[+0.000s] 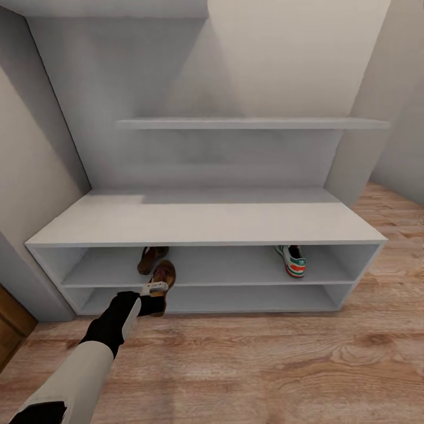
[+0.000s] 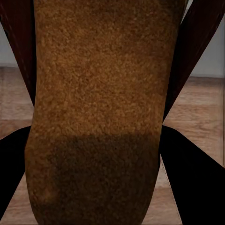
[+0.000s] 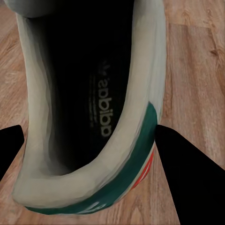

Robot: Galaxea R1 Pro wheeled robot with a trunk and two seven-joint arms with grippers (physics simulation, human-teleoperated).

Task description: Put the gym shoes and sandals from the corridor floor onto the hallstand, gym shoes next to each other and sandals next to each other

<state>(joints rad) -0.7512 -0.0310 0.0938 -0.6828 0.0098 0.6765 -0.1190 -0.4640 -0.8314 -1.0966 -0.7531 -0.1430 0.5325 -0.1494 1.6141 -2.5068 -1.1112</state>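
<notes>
Sandals: one [image 1: 151, 259] lies in the hallstand's [image 1: 200, 224] upper bay near its left end; I have the second sandal [image 1: 163, 278] clamped in my left hand [image 1: 154, 294] at that bay's front edge. Gym shoes: one [image 1: 291, 261] sits in the upper bay toward the right end; the other gym shoe [image 3: 93, 117] is gripped in my right hand [image 3: 89, 154] over the corridor floor [image 1: 265, 365].

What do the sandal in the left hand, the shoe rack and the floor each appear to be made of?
The sandal: likely suede or leather, with a brown, grainy, matte surface. The shoe rack: probably painted board, smooth and pale grey-white, showing no grain. The floor: wood-look planks, perhaps laminate, with grain and knots.
</notes>
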